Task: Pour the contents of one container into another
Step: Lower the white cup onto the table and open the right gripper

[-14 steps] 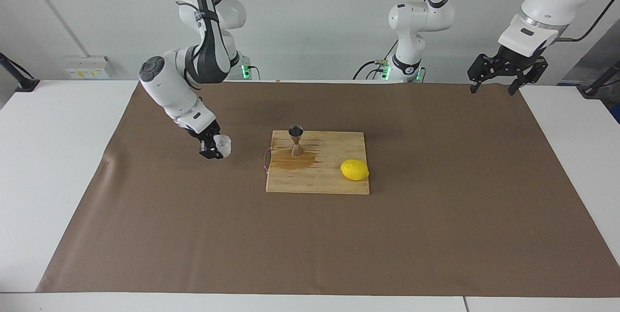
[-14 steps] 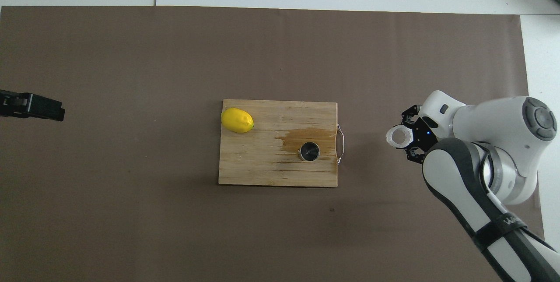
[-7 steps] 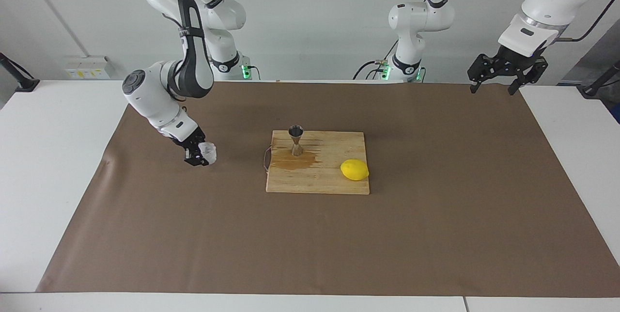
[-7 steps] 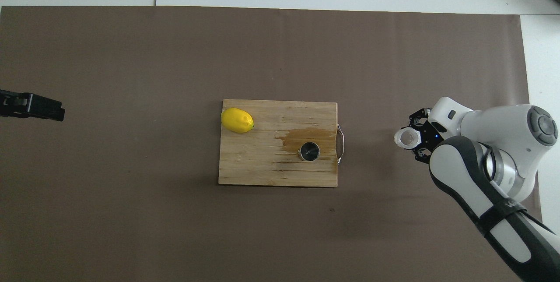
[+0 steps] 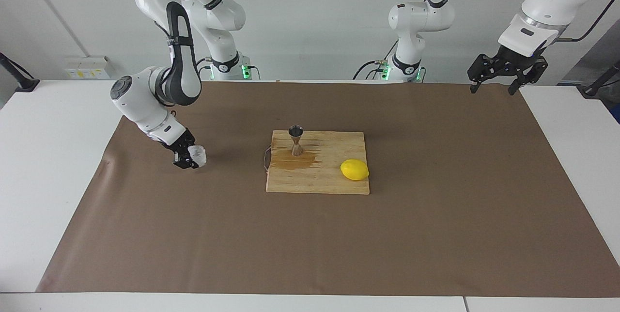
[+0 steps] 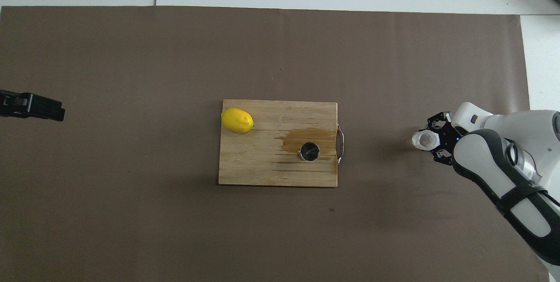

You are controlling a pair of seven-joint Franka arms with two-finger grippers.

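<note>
You have the right hand [image 5: 190,158] at the middle left of the facing view, low over the brown mat [image 5: 436,234] and well apart from the cutting board [image 5: 334,181]. It is pinching the small clear glass cup [image 5: 197,155], which sits upright between its fingers with its open mouth up; in the overhead view the cup [image 6: 423,140] shows as a pale ring at the middle right of the frame, right at the tip of that hand [image 6: 433,142]. Whether the cup's base touches the mat cannot be told.

The steel jigger [image 5: 296,140] stands upright on the board, in the board's upper left part in the facing view, toward the end with the wire handle [image 5: 266,159]. A dark wet stain [image 5: 293,162] spreads over the wood around and just below its foot. From overhead you look straight down into the jigger's round mouth [image 6: 309,151], close to the handle at the board's right edge.

A lemon [image 5: 354,169] lies on the board near its lower right corner in the facing view, well apart from the jigger.

Your left hand [image 5: 499,86] hangs at the upper right of the facing view, over the mat's corner, fingers spread and holding nothing; that arm waits. In the overhead view only its dark tip [image 6: 33,107] shows at the middle left edge.
</note>
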